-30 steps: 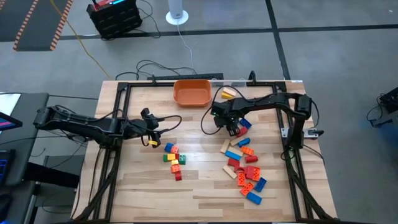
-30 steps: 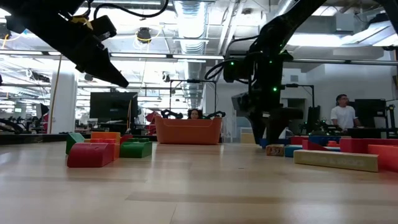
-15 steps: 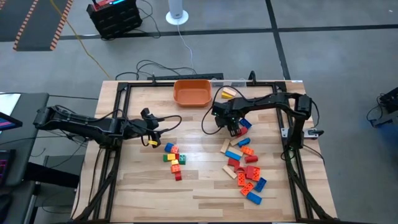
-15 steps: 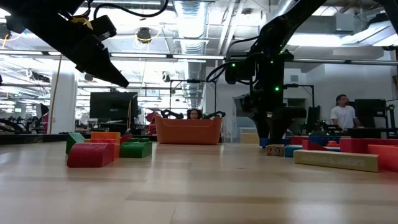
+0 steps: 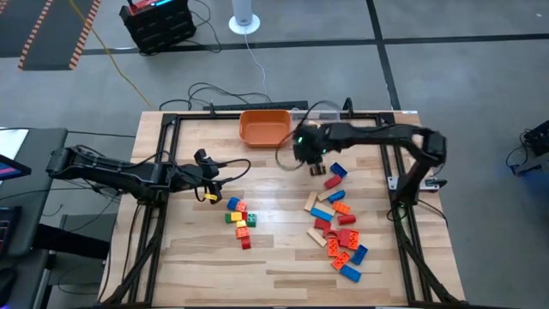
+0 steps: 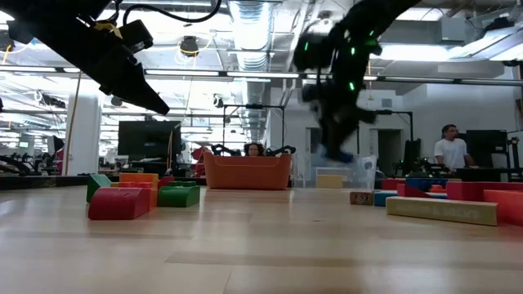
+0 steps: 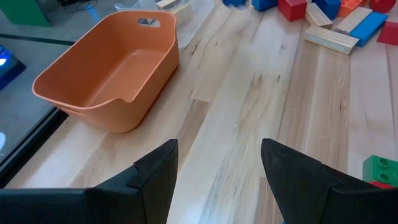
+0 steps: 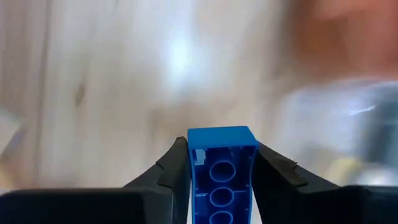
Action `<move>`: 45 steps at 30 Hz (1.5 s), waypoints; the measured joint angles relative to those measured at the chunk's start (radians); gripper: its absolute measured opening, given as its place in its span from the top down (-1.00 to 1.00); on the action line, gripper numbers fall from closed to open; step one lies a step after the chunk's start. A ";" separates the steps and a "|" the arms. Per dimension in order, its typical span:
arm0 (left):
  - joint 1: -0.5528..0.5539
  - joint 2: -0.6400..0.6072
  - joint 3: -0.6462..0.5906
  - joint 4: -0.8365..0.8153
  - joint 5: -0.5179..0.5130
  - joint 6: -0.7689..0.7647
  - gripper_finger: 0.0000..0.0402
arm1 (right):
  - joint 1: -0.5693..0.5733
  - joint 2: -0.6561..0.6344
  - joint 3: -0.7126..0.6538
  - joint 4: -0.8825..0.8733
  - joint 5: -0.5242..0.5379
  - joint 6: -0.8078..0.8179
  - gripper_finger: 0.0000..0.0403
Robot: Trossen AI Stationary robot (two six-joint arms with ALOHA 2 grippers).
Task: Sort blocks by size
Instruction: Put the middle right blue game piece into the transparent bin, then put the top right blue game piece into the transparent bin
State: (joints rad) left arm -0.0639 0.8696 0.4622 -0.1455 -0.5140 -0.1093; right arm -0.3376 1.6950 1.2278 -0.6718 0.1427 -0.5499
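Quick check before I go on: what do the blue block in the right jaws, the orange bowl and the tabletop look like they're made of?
Blue block: looks like hard moulded plastic, glossy, with round hollow tubes showing on its underside.
Orange bowl: probably plastic too, smooth matte walls, rolled rim and a moulded handle slot.
Tabletop: wood planks, by the visible grain and seams, with a light sheen.

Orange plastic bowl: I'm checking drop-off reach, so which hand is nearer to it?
Right. The right hand, gripping a blue plastic brick, sits just beside the orange plastic bowl; the left hand waits farther off, open.
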 joint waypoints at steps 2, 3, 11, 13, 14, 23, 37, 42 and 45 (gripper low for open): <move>0.000 0.000 0.000 0.000 0.000 0.000 -0.12 | -0.036 -0.063 0.000 0.092 -0.035 0.013 0.21; 0.000 0.000 0.000 0.000 0.000 0.000 -0.12 | -0.059 -0.089 0.002 0.135 -0.048 0.025 0.19; 0.000 0.000 0.000 0.000 0.000 0.003 -0.12 | -0.259 -0.088 0.003 0.220 -0.060 0.070 0.16; 0.000 0.000 0.000 0.001 0.000 0.003 -0.12 | -0.298 -0.048 0.003 0.233 -0.062 0.096 0.15; 0.000 0.000 0.000 0.001 0.000 0.003 -0.12 | -0.314 -0.028 0.003 0.235 -0.062 0.105 0.15; 0.000 0.000 0.000 0.001 0.000 -0.004 -0.12 | -0.371 0.091 0.002 0.234 -0.062 0.113 0.12; 0.000 0.000 0.000 -0.001 0.000 -0.007 -0.12 | -0.349 0.060 0.087 0.030 -0.063 0.147 -0.19; 0.000 0.000 0.000 -0.046 0.002 -0.034 -0.12 | -0.307 -0.042 0.069 -0.029 -0.063 0.216 -0.20; 0.000 0.000 0.000 -0.075 0.002 -0.048 -0.12 | -0.277 -0.106 0.032 -0.059 -0.062 0.261 -0.20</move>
State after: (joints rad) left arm -0.0643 0.8692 0.4622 -0.2202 -0.5117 -0.1575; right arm -0.6145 1.5892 1.2602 -0.7307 0.0808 -0.2886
